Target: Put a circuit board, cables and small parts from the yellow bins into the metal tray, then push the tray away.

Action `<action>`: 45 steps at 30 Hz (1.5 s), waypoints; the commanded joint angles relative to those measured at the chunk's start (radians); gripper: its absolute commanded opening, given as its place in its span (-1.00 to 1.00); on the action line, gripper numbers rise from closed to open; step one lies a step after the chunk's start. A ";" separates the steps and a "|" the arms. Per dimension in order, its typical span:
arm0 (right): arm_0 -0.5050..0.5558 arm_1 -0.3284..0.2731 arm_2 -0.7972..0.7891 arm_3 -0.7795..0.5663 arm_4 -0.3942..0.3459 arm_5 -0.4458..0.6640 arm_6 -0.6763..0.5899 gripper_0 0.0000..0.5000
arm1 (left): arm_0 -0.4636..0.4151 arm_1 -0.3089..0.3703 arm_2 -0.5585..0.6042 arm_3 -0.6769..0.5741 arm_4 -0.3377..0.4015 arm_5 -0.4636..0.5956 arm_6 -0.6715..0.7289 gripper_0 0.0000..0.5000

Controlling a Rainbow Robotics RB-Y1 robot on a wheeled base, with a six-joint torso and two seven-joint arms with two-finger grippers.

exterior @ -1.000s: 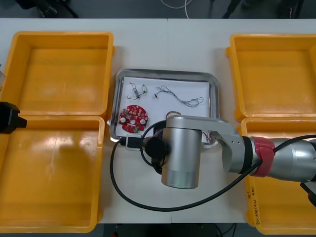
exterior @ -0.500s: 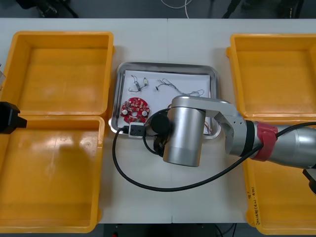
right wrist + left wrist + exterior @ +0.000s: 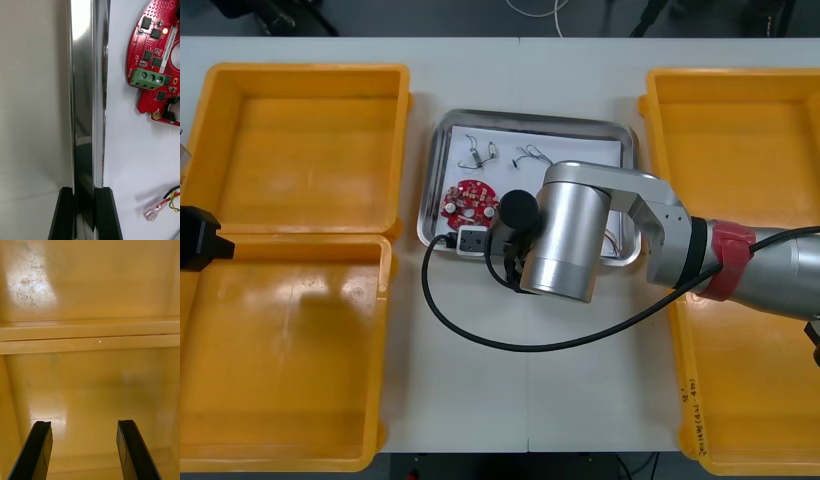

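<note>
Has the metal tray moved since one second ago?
Yes. The metal tray, rim clamped by the right gripper, slid toward the far edge of the table and slightly toward the right yellow bins.

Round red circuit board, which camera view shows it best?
The front view: the whole round red circuit board lies flat in the metal tray. The right wrist view shows it closer but cut off at the edge. The left wrist view faces into a yellow bin.

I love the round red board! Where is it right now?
In the front view, the red circuit board lies inside the metal tray, on its left side by the rim nearest the robot, just beyond the right gripper.
</note>
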 commanded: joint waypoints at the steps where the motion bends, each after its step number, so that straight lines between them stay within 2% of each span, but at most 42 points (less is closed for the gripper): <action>1: -0.029 -0.045 -0.013 0.058 -0.027 -0.029 0.056 -1.00 | 0.014 0.041 0.018 -0.028 -0.010 0.006 -0.089 1.00; 6: -0.052 -0.040 -0.013 0.096 -0.065 -0.062 0.073 -1.00 | 0.014 0.041 0.018 -0.028 -0.010 0.006 -0.089 1.00; 14: -0.074 -0.017 -0.031 0.145 -0.068 -0.063 0.092 -1.00 | 0.014 0.041 0.018 -0.028 -0.010 0.006 -0.089 1.00; 24: -0.103 -0.015 -0.042 0.214 -0.114 -0.117 0.127 -1.00 | 0.014 0.041 0.018 -0.028 -0.010 0.006 -0.089 1.00; 37: -0.115 0.018 -0.054 0.259 -0.113 -0.184 0.176 -1.00 | 0.014 0.041 0.018 -0.028 -0.010 0.006 -0.089 1.00; 45: -0.135 0.038 -0.054 0.309 -0.116 -0.224 0.303 -1.00 | 0.014 0.041 0.018 -0.028 -0.010 0.006 -0.089 1.00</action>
